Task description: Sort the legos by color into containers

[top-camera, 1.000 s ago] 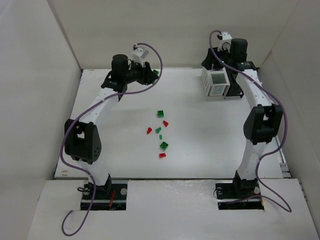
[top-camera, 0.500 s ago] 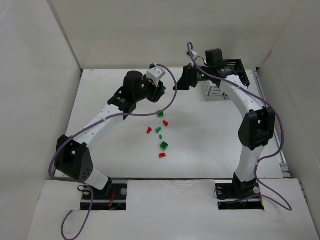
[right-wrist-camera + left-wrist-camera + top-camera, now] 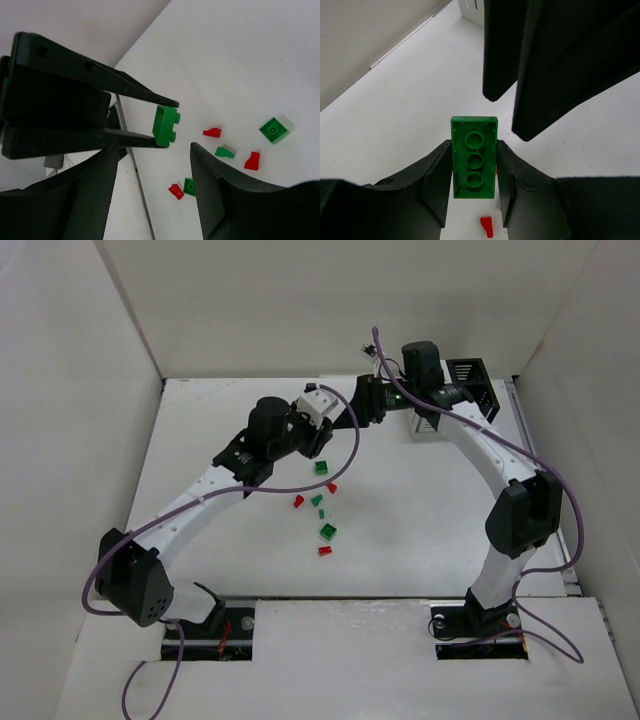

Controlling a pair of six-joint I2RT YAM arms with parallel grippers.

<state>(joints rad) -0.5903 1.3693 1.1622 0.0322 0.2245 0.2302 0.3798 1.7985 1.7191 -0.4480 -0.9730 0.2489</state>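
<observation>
While your left gripper [image 3: 474,150] clamps a green brick [image 3: 474,157] by its long sides, holding it above the table [image 3: 420,520] at centre far, your right gripper [image 3: 154,150] faces it just beside, jaws parted and gripping nothing. Nearer you, the loose legos [image 3: 328,531], red and green, lie scattered mid-table. At the far right stand the white bin [image 3: 425,427], partly hidden, and the black bin [image 3: 472,375]

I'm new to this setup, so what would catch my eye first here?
A small green plastic Lego brick is pinched in the left gripper, up above mid-table. The right gripper faces it close by, jaws open. Below, small red and green Lego pieces lie scattered on the white table.
</observation>
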